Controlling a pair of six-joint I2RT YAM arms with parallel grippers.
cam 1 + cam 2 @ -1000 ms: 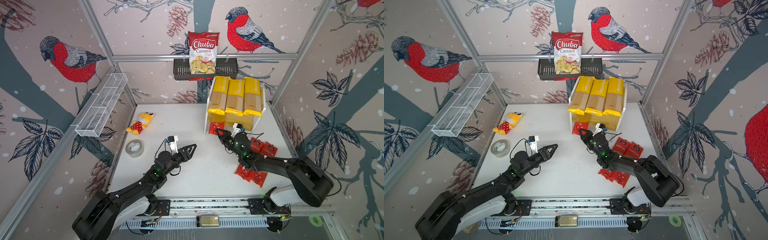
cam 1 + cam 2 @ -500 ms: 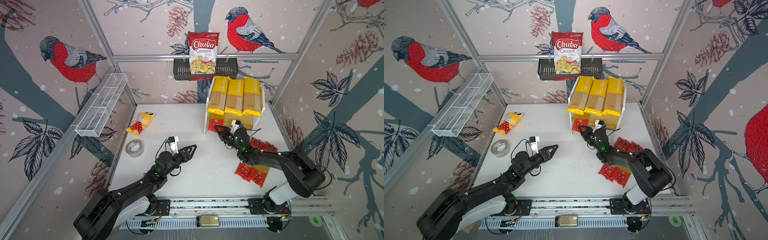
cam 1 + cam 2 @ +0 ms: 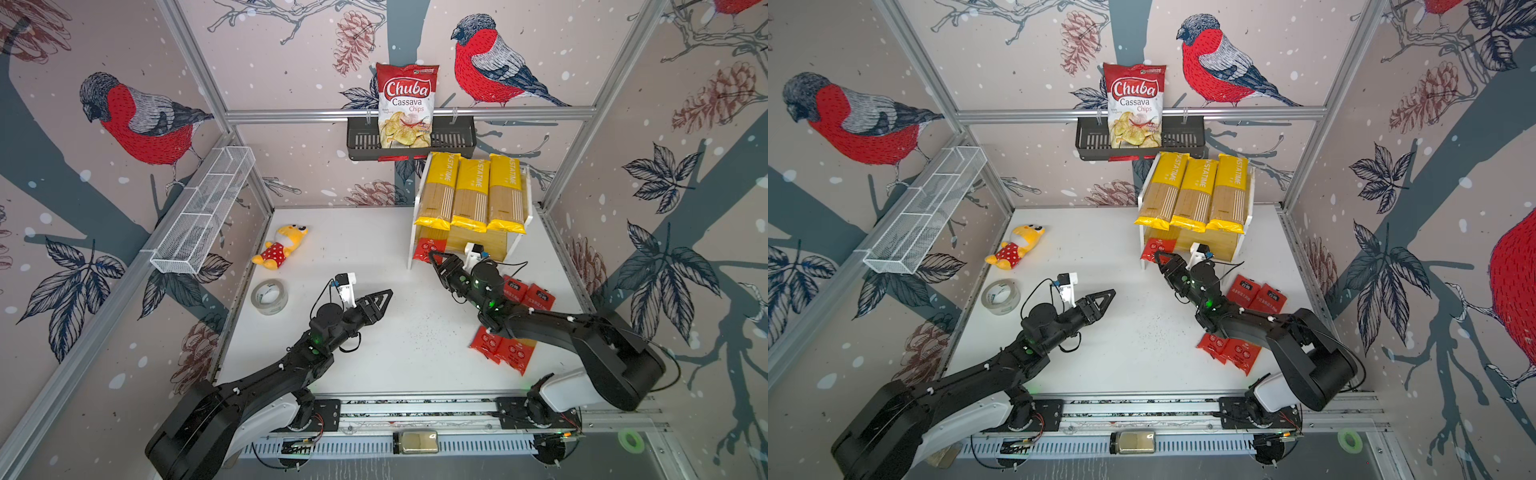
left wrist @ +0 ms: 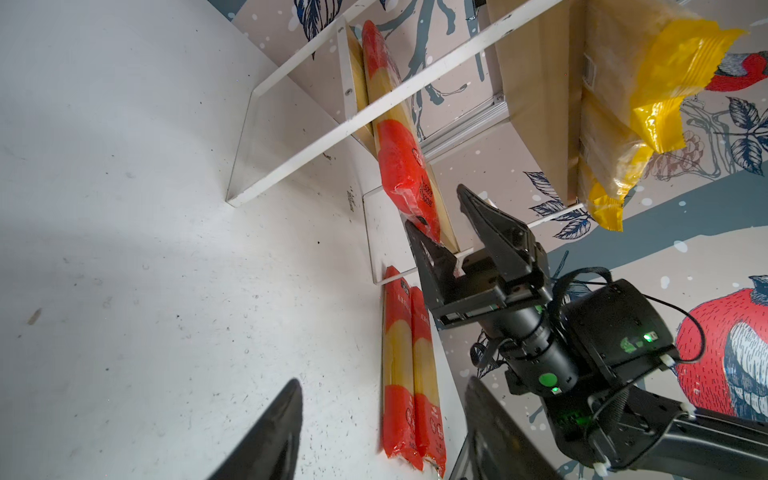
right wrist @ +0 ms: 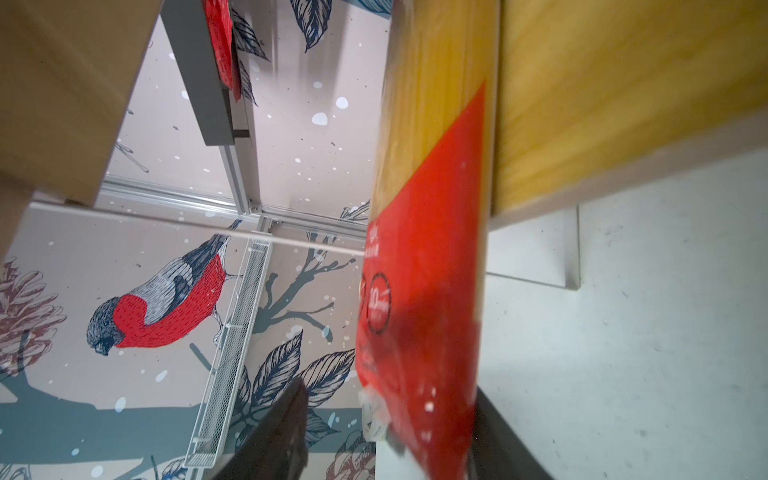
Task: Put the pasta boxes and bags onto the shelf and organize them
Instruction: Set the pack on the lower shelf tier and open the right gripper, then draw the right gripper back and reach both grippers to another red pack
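The right claw [image 4: 436, 208] has just let go. A second ago it pinched the end of a red-ended spaghetti packet [image 4: 399, 166]; now its jaws stand spread around that end. The packet lies on the lower tier of the shelf [image 3: 496, 245], along its 9 o'clock side. The shelf stands at 1 o'clock on the surface [image 3: 374, 232], with three yellow PASTATIME packets [image 3: 471, 191] on top. That likely makes four stowed. Two red-ended packets [image 3: 509, 351] wait at 4 o'clock. The left claw [image 3: 376, 305] hovers open and empty near centre.

Bright, even light with soft shadows; top views bend at edges, the right wrist view is blurred close up.
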